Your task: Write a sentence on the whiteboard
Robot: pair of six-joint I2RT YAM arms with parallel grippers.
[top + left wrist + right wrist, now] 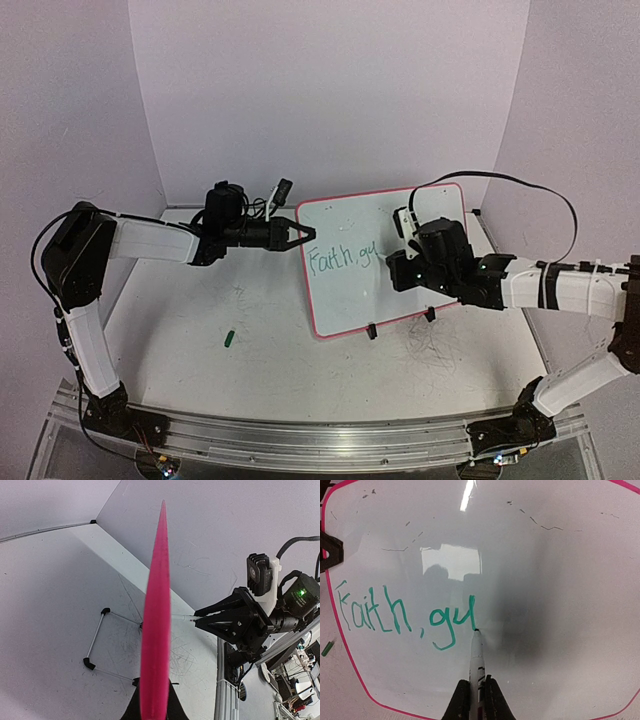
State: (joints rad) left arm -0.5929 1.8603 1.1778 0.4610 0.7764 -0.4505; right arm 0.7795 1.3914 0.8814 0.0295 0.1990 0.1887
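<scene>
The whiteboard (pixel 345 225) stands tilted on its black clip feet, pink frame all round. My left gripper (pixel 305 236) is shut on its left edge; the left wrist view shows the pink frame (pixel 156 605) edge-on between those jaws (pixel 154 695). My right gripper (pixel 476 682) is shut on a white marker (pixel 477 655), whose tip touches the board at the end of the green writing. The sentence (pixel 405 615) reads "Faith, gu" at this moment. From above, the right gripper (pixel 400 265) covers the board's right half and the sentence (pixel 335 260) shows at the left.
A small green marker cap (pixel 229 338) lies on the tabletop left of the board. Old scribble marks (pixel 435 345) cover the table by the board's feet (pixel 371 331). The board's wire stand (pixel 97 640) reaches back behind it. Purple walls enclose the table.
</scene>
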